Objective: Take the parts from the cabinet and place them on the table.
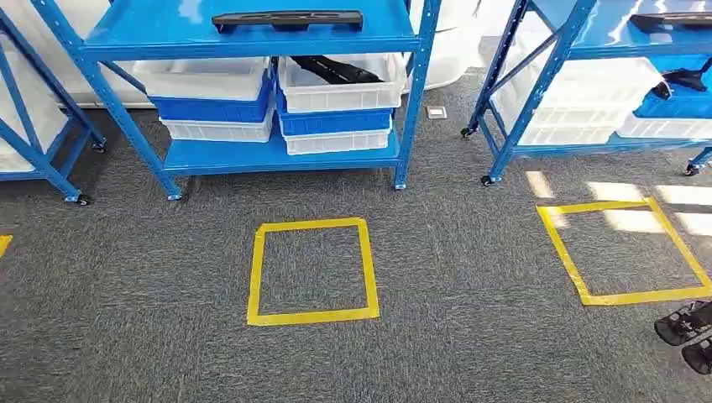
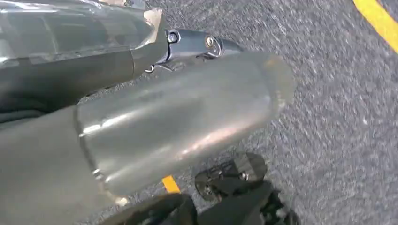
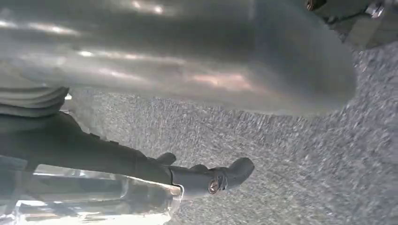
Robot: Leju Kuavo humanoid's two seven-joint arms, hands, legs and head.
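A long black part (image 1: pixel 287 18) lies on the top shelf of the blue cabinet (image 1: pixel 252 155) ahead. Another black part (image 1: pixel 336 70) sits in the upper white bin (image 1: pixel 340 92) on the shelf below. On the second blue rack (image 1: pixel 537 101) at the right lie two more black parts (image 1: pixel 672 20) (image 1: pixel 684 81). My right hand (image 1: pixel 687 334) hangs over the carpet, far from the shelves, fingers apart and holding nothing. Its grey thumb (image 3: pixel 187 70) and a dark finger (image 3: pixel 211 180) hang above bare carpet. My left hand (image 2: pixel 187 126) also hangs over carpet with nothing in it.
Stacked white and blue bins (image 1: pixel 214 105) fill the cabinet's lower shelf. Two yellow tape squares (image 1: pixel 311 270) (image 1: pixel 625 252) mark the grey carpet in front of the racks. A third blue rack (image 1: pixel 38 143) stands at the far left. All the racks stand on castors.
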